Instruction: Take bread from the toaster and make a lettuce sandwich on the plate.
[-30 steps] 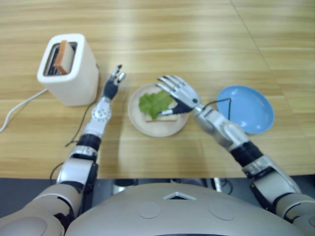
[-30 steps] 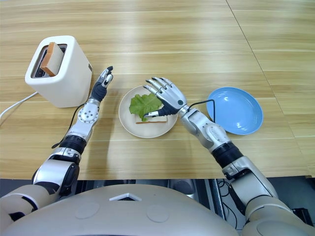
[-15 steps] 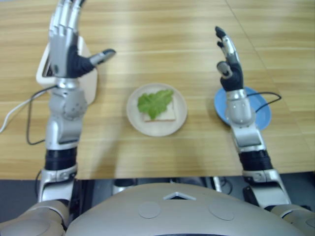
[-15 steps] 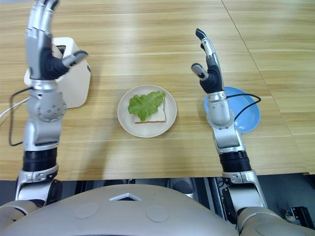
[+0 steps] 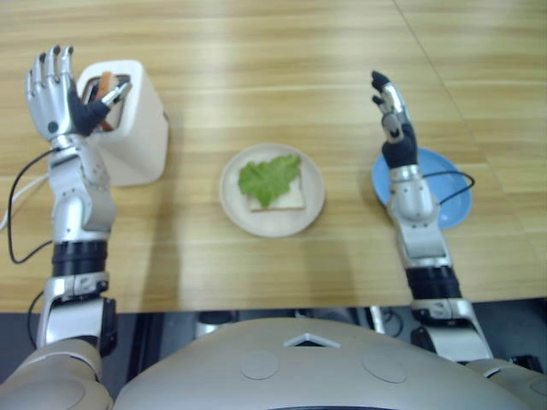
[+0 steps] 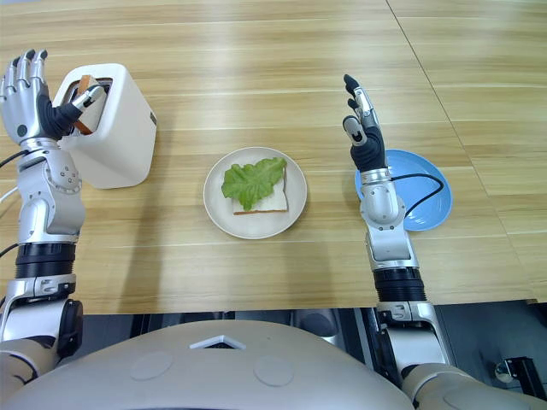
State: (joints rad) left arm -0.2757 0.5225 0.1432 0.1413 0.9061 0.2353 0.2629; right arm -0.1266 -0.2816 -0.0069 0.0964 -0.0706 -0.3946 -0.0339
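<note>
Bright, even overhead light is falling; pale sheen is streaking the table (image 6: 256, 34) beyond the fingers (image 6: 362, 104) of the right hand (image 6: 367, 145); the plate (image 6: 224, 215) is casting only faint shadow.

The left hand (image 6: 30, 94) crosses in front of the bread slice (image 5: 107, 82) standing in the toaster (image 6: 115, 128), whose slot hides the slice's lower part; whether hand and slice touch cannot be told. The lettuce leaf (image 6: 249, 181) covers most of the plated bread (image 6: 278, 202) on the tan plate (image 6: 224, 218). The wrist below the right hand (image 6: 363, 128) hides part of the blue plate.
</note>
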